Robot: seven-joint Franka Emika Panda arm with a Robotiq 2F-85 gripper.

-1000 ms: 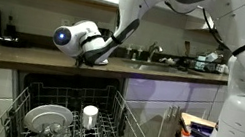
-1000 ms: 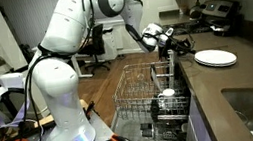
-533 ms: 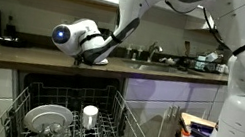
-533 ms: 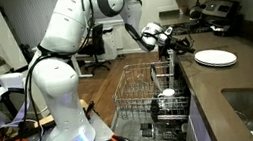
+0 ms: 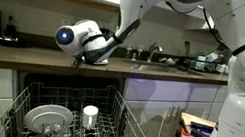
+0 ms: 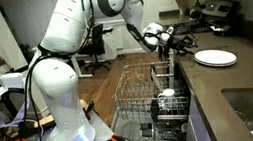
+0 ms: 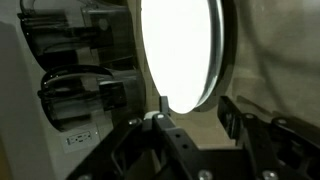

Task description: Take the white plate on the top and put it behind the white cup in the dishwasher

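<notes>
**Plate on the counter, hand open next to it**

The white plate [image 6: 216,58] lies flat on the dark counter [image 6: 210,86], up above the dishwasher [image 6: 135,91]. It is not in the dishwasher yet.

The gripper [image 6: 176,41] is low over the counter, just beside the edge of the plate. In the wrist view the plate [image 7: 180,50] looks very bright and fills the top middle. The two black fingers [image 7: 162,122] stand apart, with a gap between them. The edge of the plate is right in front of that gap. I cannot tell if a finger touches the plate. The hand is not squeezing anything.

The dishwasher door is down, and the white wire rack [image 5: 126,120] is pulled out. The white cup [image 5: 90,117] stands in the rack, near the middle. Next to it in the rack sits another white plate [image 5: 47,119]. In an exterior view the cup [image 6: 167,94] is on the side of the rack closest to the counter.

The plate and the cup are well apart. The plate is up on the counter and the cup is down in the rack.
</notes>
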